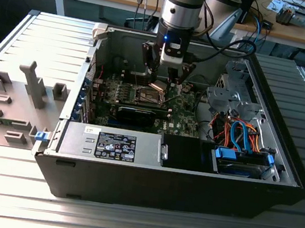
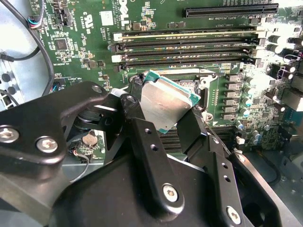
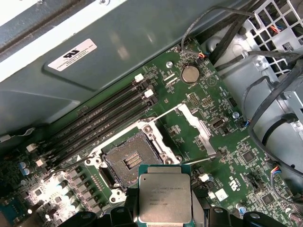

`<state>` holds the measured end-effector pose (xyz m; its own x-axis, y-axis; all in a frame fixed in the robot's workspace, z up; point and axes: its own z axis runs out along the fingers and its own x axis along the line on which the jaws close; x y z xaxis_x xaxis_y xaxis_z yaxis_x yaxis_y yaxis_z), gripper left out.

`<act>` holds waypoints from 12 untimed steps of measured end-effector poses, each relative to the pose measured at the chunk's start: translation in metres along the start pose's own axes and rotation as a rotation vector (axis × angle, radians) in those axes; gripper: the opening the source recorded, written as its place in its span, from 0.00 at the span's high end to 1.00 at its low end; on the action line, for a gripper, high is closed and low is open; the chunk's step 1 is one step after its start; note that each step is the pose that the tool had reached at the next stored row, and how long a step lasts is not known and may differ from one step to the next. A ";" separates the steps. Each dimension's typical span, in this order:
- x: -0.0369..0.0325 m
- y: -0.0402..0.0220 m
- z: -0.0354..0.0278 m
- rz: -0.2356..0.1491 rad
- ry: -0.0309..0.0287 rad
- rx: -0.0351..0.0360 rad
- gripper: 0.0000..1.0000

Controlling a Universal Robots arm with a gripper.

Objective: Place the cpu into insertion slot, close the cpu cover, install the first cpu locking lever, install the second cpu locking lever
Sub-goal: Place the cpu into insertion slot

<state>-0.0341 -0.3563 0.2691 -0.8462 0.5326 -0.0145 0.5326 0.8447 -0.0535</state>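
My gripper (image 1: 161,80) hangs inside the open computer case, shut on the cpu (image 1: 157,86), which is tilted. In both wrist views the black fingers (image 2: 142,137) clamp the silver-faced, green-edged cpu (image 2: 165,100) by two opposite edges. It hovers just above and beside the insertion slot (image 3: 129,158), not touching it. The slot is a dark square socket with a silver rim, lying bare. The cpu cover (image 3: 196,128), a thin silver frame, stands swung open on the socket's side toward the drive cage. In the first wrist view the cpu (image 3: 165,196) sits between my gripper (image 3: 165,215) tips.
Long memory slots (image 3: 102,124) run beside the socket. A coin battery (image 3: 190,74) and cable bundles (image 3: 265,118) lie toward the drive cage (image 1: 231,97). A long black card (image 1: 136,113) and the power supply (image 1: 112,145) sit nearer the case's front wall.
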 end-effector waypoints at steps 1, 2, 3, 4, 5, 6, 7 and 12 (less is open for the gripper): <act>0.0000 0.0000 0.0001 0.005 0.0003 0.0000 0.46; 0.0000 0.0000 0.0001 0.007 0.0005 0.0000 0.46; 0.0000 0.0000 0.0001 0.010 0.0007 -0.0001 0.46; 0.0000 0.0000 0.0001 0.014 0.0009 -0.0001 0.46; 0.0000 0.0000 0.0001 0.016 0.0010 -0.0001 0.46; 0.0000 0.0000 0.0001 0.019 0.0012 0.0000 0.46; 0.0000 0.0000 0.0001 0.022 0.0013 0.0000 0.46; 0.0000 0.0000 0.0001 0.038 0.0022 0.0002 0.46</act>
<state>-0.0341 -0.3562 0.2690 -0.8256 0.5641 -0.0143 0.5640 0.8241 -0.0531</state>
